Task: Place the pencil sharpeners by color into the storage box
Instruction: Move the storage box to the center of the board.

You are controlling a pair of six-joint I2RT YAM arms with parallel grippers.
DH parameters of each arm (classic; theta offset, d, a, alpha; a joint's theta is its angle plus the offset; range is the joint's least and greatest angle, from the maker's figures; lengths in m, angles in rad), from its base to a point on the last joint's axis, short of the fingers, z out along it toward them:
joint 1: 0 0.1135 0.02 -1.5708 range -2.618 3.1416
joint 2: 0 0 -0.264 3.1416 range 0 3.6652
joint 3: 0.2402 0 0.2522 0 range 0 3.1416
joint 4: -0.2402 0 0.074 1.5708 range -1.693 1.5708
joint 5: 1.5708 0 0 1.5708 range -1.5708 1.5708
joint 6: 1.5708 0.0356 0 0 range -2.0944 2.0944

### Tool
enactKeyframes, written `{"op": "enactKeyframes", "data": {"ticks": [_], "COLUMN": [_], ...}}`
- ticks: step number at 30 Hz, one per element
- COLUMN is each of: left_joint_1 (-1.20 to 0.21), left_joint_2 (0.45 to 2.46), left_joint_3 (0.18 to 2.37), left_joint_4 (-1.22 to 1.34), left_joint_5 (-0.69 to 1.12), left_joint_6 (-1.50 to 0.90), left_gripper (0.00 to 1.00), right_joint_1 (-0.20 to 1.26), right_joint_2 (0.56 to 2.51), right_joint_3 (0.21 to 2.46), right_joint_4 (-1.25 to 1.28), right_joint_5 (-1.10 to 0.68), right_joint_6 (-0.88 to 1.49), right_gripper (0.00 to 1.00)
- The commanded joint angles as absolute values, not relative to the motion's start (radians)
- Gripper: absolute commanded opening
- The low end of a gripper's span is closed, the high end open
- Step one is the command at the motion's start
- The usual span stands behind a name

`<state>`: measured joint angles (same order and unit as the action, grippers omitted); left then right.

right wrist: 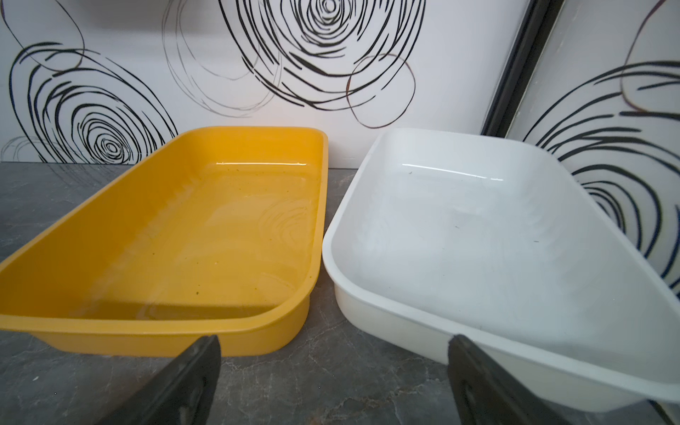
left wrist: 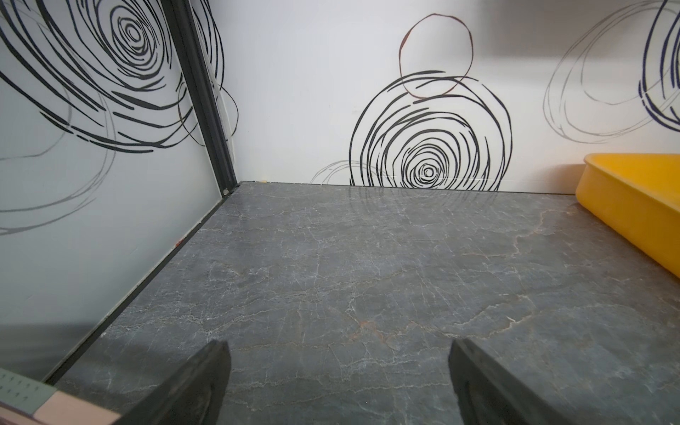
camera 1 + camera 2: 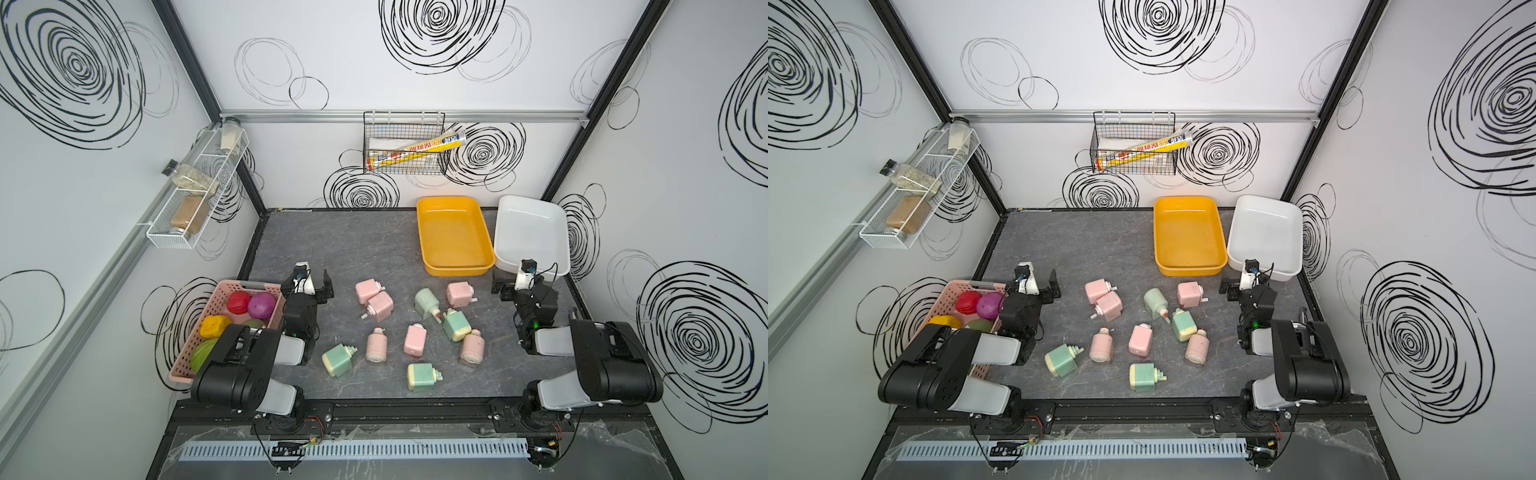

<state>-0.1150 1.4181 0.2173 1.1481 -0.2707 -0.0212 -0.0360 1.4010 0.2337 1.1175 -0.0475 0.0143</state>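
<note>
All ten sharpeners (image 3: 415, 340) lie loose on the counter (image 3: 332, 241), scattered between the two arms. None is in the yellow box (image 1: 220, 228) or the white box (image 1: 478, 239), which sit side by side at the far right.

The left fingers (image 2: 198, 382) and right fingers (image 1: 191, 379) are both spread wide and hold nothing. Each set points toward the far wall, with only counter or box between its tips.

The right fingers sit just short of the boxes, aimed at the gap between them. Their closest target is a pink sharpener (image 3: 459, 294), just to their left and slightly nearer, out of that wrist camera's sight. Its long axis runs left to right, and its nozzle points right, toward the right arm.

The pink pair (image 3: 368, 291) lies just right of the left fingers, its two bodies touching or nearly so. The farther one points its nozzle right, the nearer one near-left.

The right arm looks better placed to start, since the boxes are beside it and the carry is short. It would have to swing left and close near-to-far across the pink sharpener's short side.

A green sharpener (image 3: 456, 326) lies just near of the pink sharpener. It is set diagonally with its nozzle far-left, which crowds that approach a little.
</note>
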Motion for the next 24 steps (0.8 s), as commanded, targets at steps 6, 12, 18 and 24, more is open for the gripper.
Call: {"op": "enactKeyframes", "data": {"ticks": [6, 12, 18, 24], "left_joint_1": [-0.261, -0.456, -0.528, -0.535], "left_joint_2": [1.238, 1.183, 1.106, 1.036], "left_joint_3": [0.481, 0.53, 0.583, 0.603], "left_joint_4": [0.642, 0.522, 0.426, 0.307], "left_joint_5": [-0.467, -0.51, -0.393, -0.344], "left_joint_6": [-0.059, -0.119, -0.316, -0.387], "left_gripper": [0.99, 0.99, 0.99, 0.99], "right_joint_1": [-0.034, -0.024, 0.0, 0.026], "right_joint_2": [1.109, 1.054, 1.075, 1.138], "right_joint_3": [0.359, 0.479, 0.575, 0.62], "right_joint_4": [0.763, 0.539, 0.243, 0.064], "right_joint_5": [0.129, -0.101, -0.076, -0.071], "right_joint_6": [0.188, 0.379, 0.608, 0.786], "right_gripper": [1.0, 1.0, 1.0, 1.0]}}
